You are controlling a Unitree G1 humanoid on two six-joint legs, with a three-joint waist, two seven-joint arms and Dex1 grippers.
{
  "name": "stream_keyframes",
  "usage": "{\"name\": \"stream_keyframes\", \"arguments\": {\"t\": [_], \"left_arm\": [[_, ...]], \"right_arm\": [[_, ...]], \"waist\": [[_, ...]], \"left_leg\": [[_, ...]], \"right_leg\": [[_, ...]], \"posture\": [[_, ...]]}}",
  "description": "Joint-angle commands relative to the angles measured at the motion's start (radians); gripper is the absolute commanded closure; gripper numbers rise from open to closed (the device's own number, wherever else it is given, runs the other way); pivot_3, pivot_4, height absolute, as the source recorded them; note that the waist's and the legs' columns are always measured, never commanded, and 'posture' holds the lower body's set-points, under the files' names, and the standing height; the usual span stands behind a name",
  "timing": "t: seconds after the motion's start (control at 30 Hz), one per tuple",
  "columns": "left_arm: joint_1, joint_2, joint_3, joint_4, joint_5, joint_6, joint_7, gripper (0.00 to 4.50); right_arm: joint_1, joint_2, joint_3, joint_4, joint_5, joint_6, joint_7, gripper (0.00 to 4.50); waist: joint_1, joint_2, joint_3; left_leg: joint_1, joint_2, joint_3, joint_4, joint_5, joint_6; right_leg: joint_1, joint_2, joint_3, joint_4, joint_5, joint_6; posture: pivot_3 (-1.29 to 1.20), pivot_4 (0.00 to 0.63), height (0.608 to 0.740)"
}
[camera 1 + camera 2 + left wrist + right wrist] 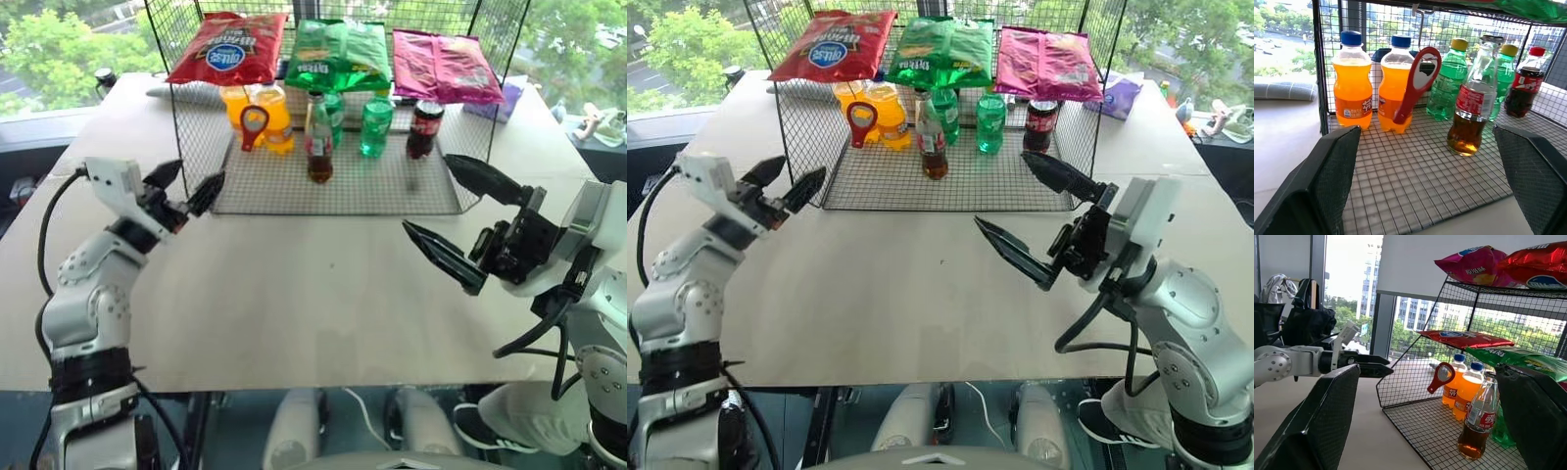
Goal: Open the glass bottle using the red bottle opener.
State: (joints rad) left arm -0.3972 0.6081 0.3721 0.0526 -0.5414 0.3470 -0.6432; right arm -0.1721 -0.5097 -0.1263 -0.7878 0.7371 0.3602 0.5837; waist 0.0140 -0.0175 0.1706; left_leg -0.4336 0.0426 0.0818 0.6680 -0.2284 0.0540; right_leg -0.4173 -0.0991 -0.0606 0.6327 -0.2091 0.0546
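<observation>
The small clear glass bottle of brown liquid stands upright on the wire rack floor. Beside it, the flat red bottle opener hangs ring-up, handle down. Both the left gripper and the right gripper are held wide open, empty.

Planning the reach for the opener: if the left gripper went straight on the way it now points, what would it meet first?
Probably the red bottle opener hanging before the orange bottles; depth is unclear. The left gripper is open.
</observation>
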Motion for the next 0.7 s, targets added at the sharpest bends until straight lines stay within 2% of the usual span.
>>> {"name": "stream_keyframes", "arguments": {"t": [0.03,0.47,0.7], "left_arm": [[-0.068,0.028,-0.039,0.06,0.048,-0.029,-0.024,0.04],[-0.392,0.012,-0.174,0.405,0.234,-0.111,-0.008,0.04],[-0.56,-0.004,-0.236,0.678,0.334,-0.243,-0.03,0.04]], "right_arm": [[0.014,-0.012,0.006,-0.049,-0.002,-0.009,-0.006,0.0],[0.108,-0.013,0.011,-0.083,-0.081,-0.033,-0.038,0.0],[0.123,-0.014,0.014,-0.095,-0.092,-0.032,-0.059,0.0]], "waist": [[0.0,0.0,0.0],[0.001,-0.003,0.001],[0.0,-0.003,0.002]], "left_leg": [[0.0,0.0,0.0,0.0,0.0,0.0],[0.0,-0.001,-0.002,0.001,0.0,0.0],[0.0,-0.001,-0.001,0.001,0.0,0.0]], "right_leg": [[0.0,0.0,0.0,0.0,0.0,0.0],[0.002,0.001,-0.003,0.0,0.002,0.003],[0.002,0.001,-0.003,0.0,0.002,0.004]], "posture": [[0.0,0.15,0.74],[0.0,0.15,0.74],[0.0,0.15,0.74]]}}
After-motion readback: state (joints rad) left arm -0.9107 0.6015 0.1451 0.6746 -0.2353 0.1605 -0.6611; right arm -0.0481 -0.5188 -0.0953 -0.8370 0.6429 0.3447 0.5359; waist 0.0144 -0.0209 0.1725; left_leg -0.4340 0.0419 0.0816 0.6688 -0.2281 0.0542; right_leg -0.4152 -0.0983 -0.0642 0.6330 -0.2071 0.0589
